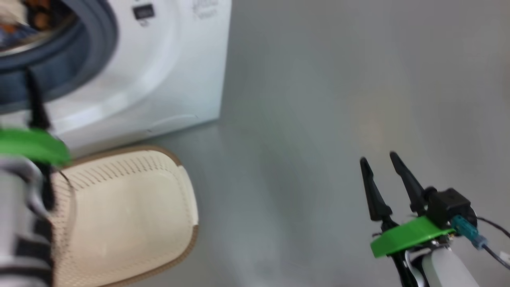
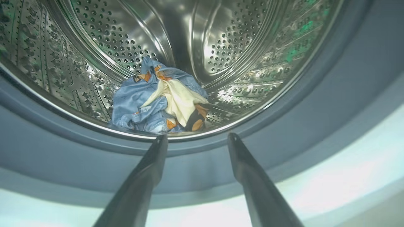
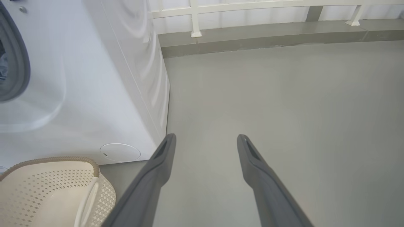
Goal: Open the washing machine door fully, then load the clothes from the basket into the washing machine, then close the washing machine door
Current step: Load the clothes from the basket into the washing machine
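Lying in the drum, the clothes are just ahead of the left gripper, which is spread and empty. Loading looks done, the basket near that arm bare. The next move calls for backing out and swinging the door shut. Right gripper hangs open, idle.

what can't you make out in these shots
- Head view: blur and the top-left corner obscure the clothes in the drum.
- Head view: the left arm hides part of the basket.
- Right wrist view: the bottom edge crops the basket.
- Head view: washing machine label too blurred to read.
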Tool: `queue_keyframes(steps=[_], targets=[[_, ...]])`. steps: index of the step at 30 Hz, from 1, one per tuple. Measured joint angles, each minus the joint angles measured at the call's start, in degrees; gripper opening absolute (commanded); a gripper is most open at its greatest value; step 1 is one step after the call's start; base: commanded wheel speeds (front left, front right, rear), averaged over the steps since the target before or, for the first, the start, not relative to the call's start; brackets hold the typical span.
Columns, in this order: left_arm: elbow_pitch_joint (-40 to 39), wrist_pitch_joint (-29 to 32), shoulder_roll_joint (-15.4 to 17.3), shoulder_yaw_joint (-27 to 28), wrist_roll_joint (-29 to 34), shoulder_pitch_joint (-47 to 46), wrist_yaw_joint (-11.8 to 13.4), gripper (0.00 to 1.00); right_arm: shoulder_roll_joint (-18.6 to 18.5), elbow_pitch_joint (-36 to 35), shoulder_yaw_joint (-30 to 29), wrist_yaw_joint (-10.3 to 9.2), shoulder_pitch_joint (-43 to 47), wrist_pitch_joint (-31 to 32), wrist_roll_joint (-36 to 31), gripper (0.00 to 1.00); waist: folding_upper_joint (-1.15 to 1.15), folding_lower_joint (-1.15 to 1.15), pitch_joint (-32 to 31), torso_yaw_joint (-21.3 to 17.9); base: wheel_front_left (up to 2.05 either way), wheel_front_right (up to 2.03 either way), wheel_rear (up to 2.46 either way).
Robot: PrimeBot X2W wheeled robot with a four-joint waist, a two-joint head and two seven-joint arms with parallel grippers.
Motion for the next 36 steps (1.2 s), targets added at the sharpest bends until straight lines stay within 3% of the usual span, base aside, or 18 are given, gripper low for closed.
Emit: queue_keyframes(steps=[5,11,15,25,36], targets=[[-17.27,-0.41,-4.71,-0.34,0.41,18.79,3.03,1.0,-1.15,-2.24,-1.23,0.0,4.5,2.91,-1.03,1.0,0.0,0.0,-5.66,2.51,0.0,0.0,0.0],[-31.54,-0.4,-6.04,-1.97,1.78,37.43,5.81,1.0,-2.27,-5.87,-2.13,0.0,8.85,6.73,-2.89,1.0,0.0,0.0,-12.44,5.12,0.0,0.0,0.0],[-37.55,-0.32,-6.69,-3.1,2.35,44.03,7.1,1.0,-3.0,-7.94,-2.85,0.0,11.52,8.73,-3.47,1.0,0.0,0.0,-16.31,6.44,0.0,0.0,0.0],[-40.0,1.12,-7.92,-6.77,2.35,50.49,7.05,1.0,-3.37,-12.99,-4.43,0.0,16.21,12.56,-4.08,1.0,0.0,0.0,-23.94,10.4,0.0,0.0,0.0],[-40.09,1.02,-7.89,-7.47,3.28,53.18,7.35,1.0,-3.88,-14.82,-4.57,0.0,17.89,13.74,-4.5,1.0,0.0,0.01,-27.61,13.53,0.0,0.0,0.0]])
